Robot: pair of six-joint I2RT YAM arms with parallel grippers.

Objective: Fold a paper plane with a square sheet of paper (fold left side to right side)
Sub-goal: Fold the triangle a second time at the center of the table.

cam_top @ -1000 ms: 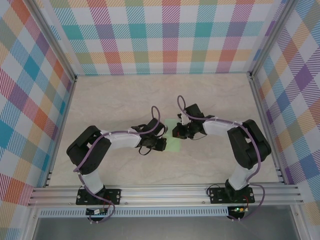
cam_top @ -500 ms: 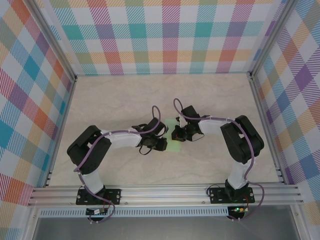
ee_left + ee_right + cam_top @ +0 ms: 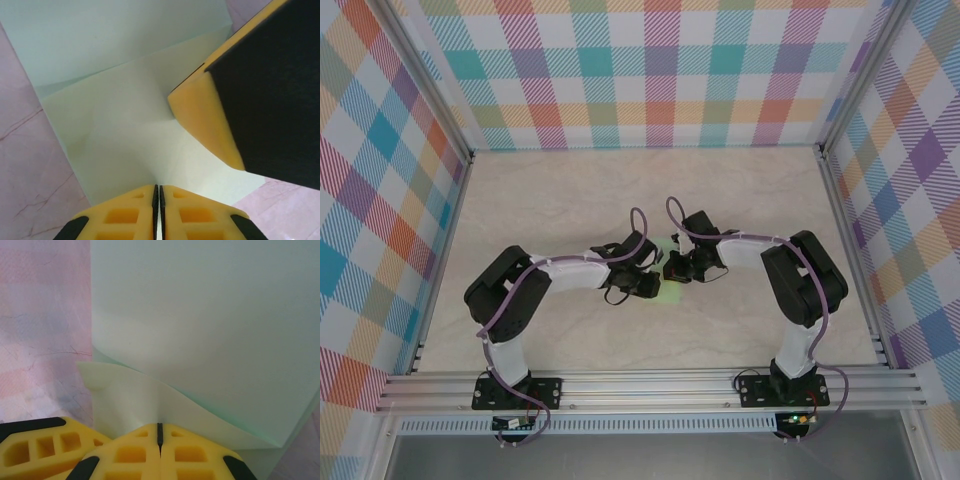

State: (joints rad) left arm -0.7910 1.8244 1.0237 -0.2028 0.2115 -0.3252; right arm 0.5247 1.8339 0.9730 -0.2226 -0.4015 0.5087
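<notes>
On the table, inside a pen of bright checked walls, the two arms bend inward until their tips almost meet over the middle. What lies in that walled space between them is the sheet of paper, pale green and mostly covered from above; small strips of it peek out in front of and behind the wrists.

Starting at the left, the left gripper hangs low over the sheet. Its yellow fingers are pressed together, leaving a hairline seam between them. The near part of the paper runs right up to that seam, but whether it is pinched there or merely lies under the tips cannot be told. From this wrist the sheet shows two layers: a greener one farther off, and a creamier one nearer with a straight folded edge across it. One yellow finger of the other arm comes in from the right, its tip resting on the creamy layer; its black body is cut off by the frame.

Further right, the right gripper is closed too, its fingers meeting at a thin line. A curled flap of the paper rises off the table into that line, so it grips the sheet's edge. Beyond the flap the paper lies flat. Another yellow finger sits in the lower left corner, cropped.
</notes>
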